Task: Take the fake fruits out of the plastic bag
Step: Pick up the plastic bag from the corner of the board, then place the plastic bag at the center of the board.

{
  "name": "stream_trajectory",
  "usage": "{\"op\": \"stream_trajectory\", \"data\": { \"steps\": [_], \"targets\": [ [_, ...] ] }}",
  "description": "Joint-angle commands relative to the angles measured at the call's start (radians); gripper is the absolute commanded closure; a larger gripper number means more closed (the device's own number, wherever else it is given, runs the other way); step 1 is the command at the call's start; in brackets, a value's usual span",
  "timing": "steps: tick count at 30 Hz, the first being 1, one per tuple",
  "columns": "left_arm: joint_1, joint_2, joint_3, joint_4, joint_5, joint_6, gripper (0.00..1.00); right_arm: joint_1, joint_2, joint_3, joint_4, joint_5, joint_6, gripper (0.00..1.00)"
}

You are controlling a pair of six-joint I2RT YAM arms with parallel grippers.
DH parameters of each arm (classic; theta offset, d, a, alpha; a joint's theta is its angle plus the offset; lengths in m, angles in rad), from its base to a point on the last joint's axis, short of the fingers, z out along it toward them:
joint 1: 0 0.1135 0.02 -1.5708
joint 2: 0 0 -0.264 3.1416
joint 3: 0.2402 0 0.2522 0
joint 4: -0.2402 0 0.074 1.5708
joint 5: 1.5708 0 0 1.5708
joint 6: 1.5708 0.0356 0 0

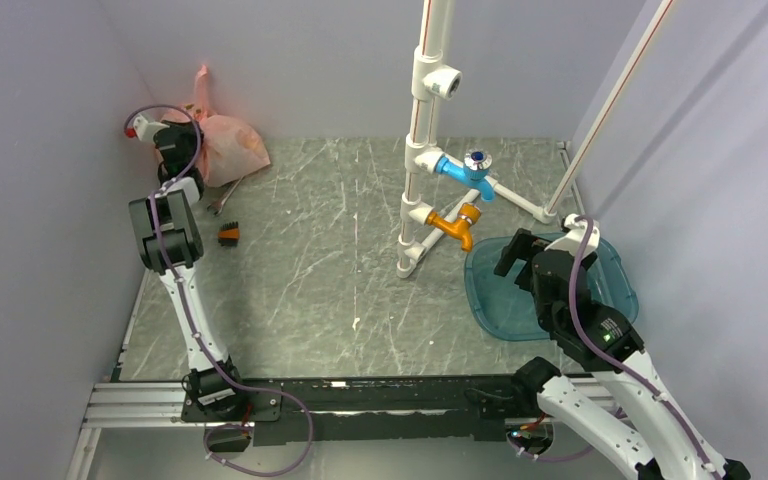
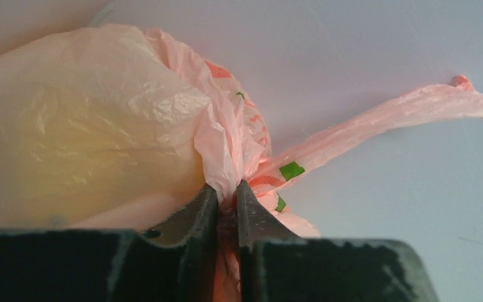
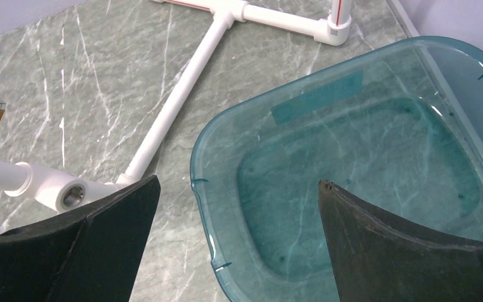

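The plastic bag [image 2: 100,119] lies in the far-left corner of the tabletop [image 1: 340,280], against the walls, bulging and gathered at its neck. The fake fruits [image 2: 69,145] are all inside it: only a yellowish mass shows through the thin film, and which fruit it is cannot be told. One loop handle [image 2: 383,116] sticks out free to the side.

The left tool [image 2: 226,189] is closed on the bunched film at the neck, just below the handle root, with its jaws nearly together and pink film pinched between them. It holds the bag only, not a fruit.

The right tool [image 3: 239,182] is fully open and holds nothing. It hangs above a clear teal tub [image 3: 201,163] at the right side, well apart from the bag, beyond a white pipe stand [image 1: 420,150].

Step in hand: securing the bag. No fruit is out yet.

Next move, as judged: draw the bag away from the corner, then expose its mouth. The thin film may slip or tear under load, so lift gently.
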Motion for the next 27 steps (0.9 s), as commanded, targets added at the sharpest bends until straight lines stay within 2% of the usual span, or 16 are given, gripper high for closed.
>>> {"op": "stream_trajectory", "data": {
  "steps": [1,4,6,9,12,18,21,24,27],
  "targets": [
    [-0.018,-0.150,0.051,0.020,0.099,0.041,0.88,0.001,0.050,0.055,-0.015,-0.047,-0.011,0.00],
    [-0.046,-0.268,-0.019,0.072,0.097,0.004,0.97,0.001,0.100,0.100,-0.084,-0.053,0.028,0.00],
    [-0.071,-0.353,-0.047,0.048,0.112,0.054,1.00,0.000,0.101,0.107,-0.092,-0.082,0.021,0.00],
    [-0.116,-0.486,-0.048,-0.103,0.152,0.194,1.00,-0.001,0.088,0.109,-0.093,-0.131,0.014,0.00],
    [-0.138,-0.609,-0.105,-0.256,0.198,0.243,1.00,0.001,0.076,0.142,-0.109,-0.162,0.016,0.00],
    [-0.194,-0.897,-0.352,-0.491,0.356,0.317,1.00,0.001,0.033,0.188,-0.189,-0.202,0.055,0.00],
    [-0.233,-1.033,-0.526,-0.577,0.412,0.362,1.00,0.000,0.015,0.195,-0.226,-0.245,0.089,0.00],
    [-0.252,-1.162,-0.715,-0.553,0.515,0.344,1.00,0.000,0.009,0.192,-0.249,-0.326,0.096,0.00],
    [-0.279,-1.215,-0.905,-0.441,0.632,0.301,1.00,0.000,0.022,0.141,-0.235,-0.449,0.051,0.00]
  ]
}}
